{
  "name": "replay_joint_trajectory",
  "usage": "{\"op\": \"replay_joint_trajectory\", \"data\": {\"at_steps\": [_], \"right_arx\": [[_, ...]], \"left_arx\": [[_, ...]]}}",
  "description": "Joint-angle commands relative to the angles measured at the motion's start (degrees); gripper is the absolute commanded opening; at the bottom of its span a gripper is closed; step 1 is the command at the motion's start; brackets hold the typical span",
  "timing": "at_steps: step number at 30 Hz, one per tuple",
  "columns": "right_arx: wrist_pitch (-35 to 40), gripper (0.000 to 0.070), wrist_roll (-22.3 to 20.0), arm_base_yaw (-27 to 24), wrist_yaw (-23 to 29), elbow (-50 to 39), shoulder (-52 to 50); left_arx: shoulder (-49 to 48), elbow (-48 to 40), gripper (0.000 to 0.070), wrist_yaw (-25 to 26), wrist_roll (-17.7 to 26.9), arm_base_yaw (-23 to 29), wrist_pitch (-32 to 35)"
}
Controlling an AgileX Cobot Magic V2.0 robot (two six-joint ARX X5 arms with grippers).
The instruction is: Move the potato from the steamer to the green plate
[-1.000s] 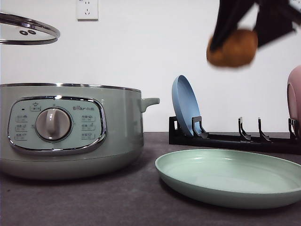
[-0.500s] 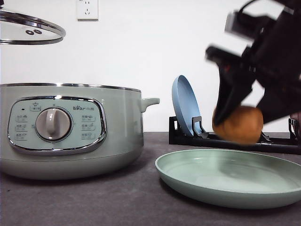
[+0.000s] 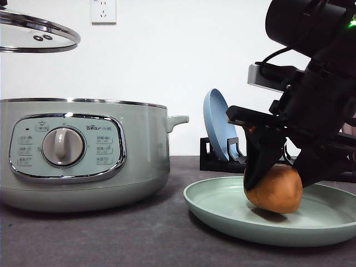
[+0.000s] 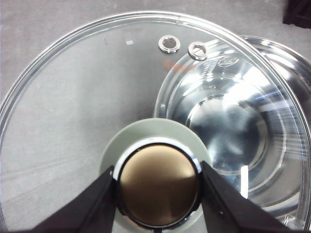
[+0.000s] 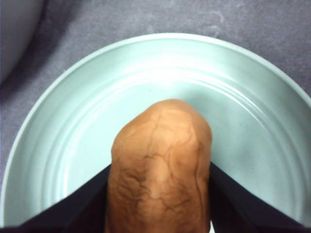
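The orange-brown potato (image 3: 274, 189) rests low in the green plate (image 3: 222, 203), with my right gripper (image 3: 276, 177) shut on it from above. In the right wrist view the potato (image 5: 159, 165) sits between the black fingers (image 5: 77, 204) over the plate (image 5: 73, 121). The sage-green steamer (image 3: 83, 158) stands at the left, its pot open. Its glass lid (image 3: 36, 34) hangs above it, held by my left gripper. The left wrist view shows that gripper (image 4: 158, 187) shut on the lid's knob (image 4: 158, 184), with the steamer's shiny bowl (image 4: 243, 126) seen through the glass.
A black dish rack (image 3: 233, 161) stands behind the plate with a blue plate (image 3: 218, 125) upright in it. A pink plate's edge (image 3: 350, 130) peeks out behind my right arm. A wall socket (image 3: 103, 10) is on the white wall. Bare dark tabletop (image 3: 139, 239) lies in front.
My right gripper came down with the potato from high above the rack to the green plate. The lid shifted slightly to the right.
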Motion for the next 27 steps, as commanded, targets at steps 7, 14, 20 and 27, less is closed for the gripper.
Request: {"op": "replay_joint_trajectory", "data": {"at_steps": [7, 14, 20, 27], "right_arx": [[0.2, 0.0481, 0.7, 0.5, 0.0, 0.3, 0.7], [0.2, 0.0532, -0.8, 0.5, 0.4, 1.2, -0.8], [-2.8, 0.0553, -3.2, 0.4, 2.6, 4.1, -5.6], [-7.7, 0.0553, -7.1, 0.4, 3.6, 8.9, -13.4]], "left_arx": [[-0.3, 1.5, 0.0009, 0.2, 0.1, -2.3, 2.3], [-0.2, 1.5, 0.0009, 0.5, 0.0, -6.0, 2.4], [0.9, 1.5, 0.0008, 2.3, 0.0, -9.0, 2.9], [4.7, 1.5, 0.0008, 2.3, 0.0, -12.3, 5.0]]}}
